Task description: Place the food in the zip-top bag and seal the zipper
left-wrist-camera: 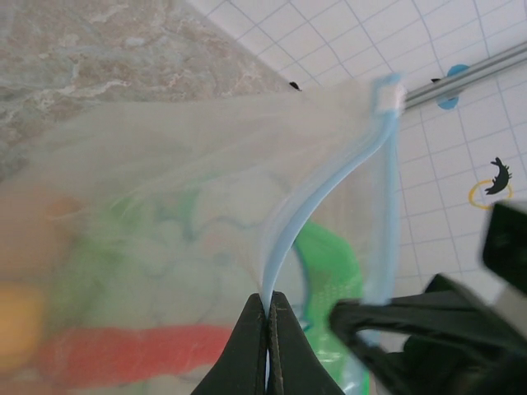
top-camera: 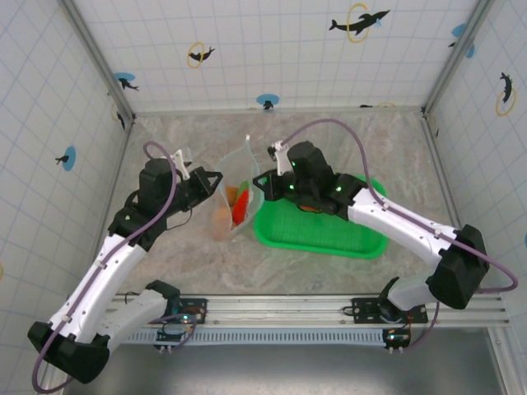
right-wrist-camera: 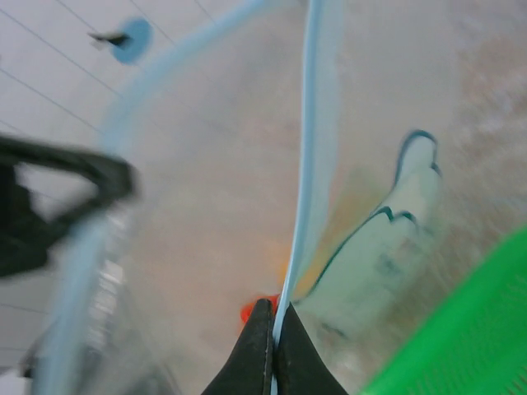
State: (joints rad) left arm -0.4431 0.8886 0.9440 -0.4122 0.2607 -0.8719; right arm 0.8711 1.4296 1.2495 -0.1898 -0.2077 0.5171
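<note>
Between the two arms, mid-table: zip-top bag [top-camera: 239, 202], held up by its mouth; cannot tell whether the lower end rests on the table [top-camera: 354, 148].
Contents: red chili [top-camera: 240, 210], green vegetable [top-camera: 233, 194] and brownish-orange oval [top-camera: 221, 222], seen through the film, low in the pouch.
Left gripper [left-wrist-camera: 268, 306]: clamped tight on the zipper [left-wrist-camera: 273, 247], the strip rising from between the tips.
Right gripper [right-wrist-camera: 270, 317]: likewise pinched on the blue strip, on the right side of the mouth.
Mouth: strips bowed apart between the two pinches, so judged not yet sealed.
Handling: thin, floppy, slick film; light, with a little toy weight at the bottom; likely to buckle or slip under any push.
Hold: best on the zipper strip, the stiffest part; poor purchase on the film itself.
Edges: green basket [top-camera: 329, 249] just beside the bag on the right; tiled walls well apart.
Room: bare table far and left, open for stretching the mouth sideways.
</note>
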